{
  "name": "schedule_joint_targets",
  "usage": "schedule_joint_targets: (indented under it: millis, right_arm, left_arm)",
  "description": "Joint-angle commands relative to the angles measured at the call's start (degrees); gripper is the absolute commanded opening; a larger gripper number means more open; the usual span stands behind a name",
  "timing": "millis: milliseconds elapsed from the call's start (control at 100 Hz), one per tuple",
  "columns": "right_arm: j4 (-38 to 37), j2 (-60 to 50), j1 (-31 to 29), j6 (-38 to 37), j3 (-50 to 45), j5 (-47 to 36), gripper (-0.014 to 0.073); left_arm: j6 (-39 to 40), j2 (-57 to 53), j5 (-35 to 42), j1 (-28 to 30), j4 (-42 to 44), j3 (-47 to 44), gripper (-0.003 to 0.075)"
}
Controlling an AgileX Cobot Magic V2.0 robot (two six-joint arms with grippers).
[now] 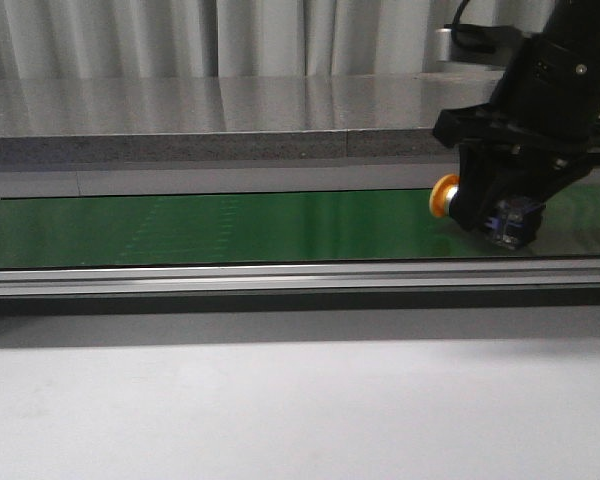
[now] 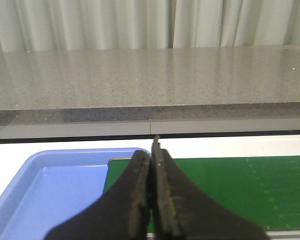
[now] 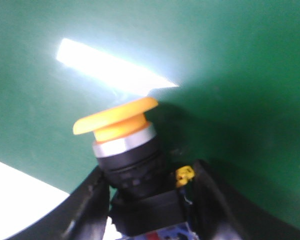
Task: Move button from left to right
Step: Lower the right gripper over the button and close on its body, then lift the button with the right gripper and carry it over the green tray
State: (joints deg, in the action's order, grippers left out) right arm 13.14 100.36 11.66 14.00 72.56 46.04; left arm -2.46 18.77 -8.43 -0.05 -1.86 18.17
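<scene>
Button (image 1: 443,196) clamped between the fingers of the right gripper (image 1: 500,215), black body pinched in the jaws, yellow-orange cap jutting out sideways past the fingertips toward the robot's left. Held low over the right end of the green belt (image 1: 210,228); contact with the belt impossible to tell from the front view. Judged still early: pickup done and carry only just starting, with setting down and letting go left.

Close detail only in the right wrist view: silver collar under the cap (image 3: 115,116), ribbed black body (image 3: 132,167) seated between both fingers (image 3: 87,205), a small yellow clip beside it, belt surface just beyond. Nothing of the left side there.

Left wrist view alone showing the left gripper (image 2: 152,195), fingers pressed together on nothing, hanging above the belt's left end with a blue tray (image 2: 20,200) just beside it. No button in that view.
</scene>
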Motion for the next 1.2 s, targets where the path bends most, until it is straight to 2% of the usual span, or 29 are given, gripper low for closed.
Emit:
schedule_joint_targets:
  millis: [0, 230, 570, 870, 1190]
  right_arm:
    - [-0.1, -2.6, -0.1, 0.4, 4.6, 1.2, 0.0234]
    - [-2.0, -2.6, -3.2, 0.4, 11.0, 3.9, 0.0234]
    - [-2.2, -2.6, -17.4, 0.4, 13.1, 6.5, 0.0234]
    - [-4.5, -2.4, -29.4, 0.5, 13.1, 2.9, 0.0234]
    - [-8.3, -0.5, -33.6, 5.4, 13.1, -1.8, 0.0234]
  left_arm:
    - [0.2, 0.3, 4.5, -0.4, -0.6, 1.7, -0.0020]
    - [0.2, 0.3, 4.5, -0.4, -0.6, 1.7, -0.0020]
    - [0.2, 0.3, 4.5, -0.4, -0.6, 1.7, -0.0020]
    - [0.2, 0.3, 4.5, -0.4, -0.6, 1.7, -0.0020]
    - [0.2, 0.3, 4.5, -0.4, -0.6, 1.7, -0.0020]
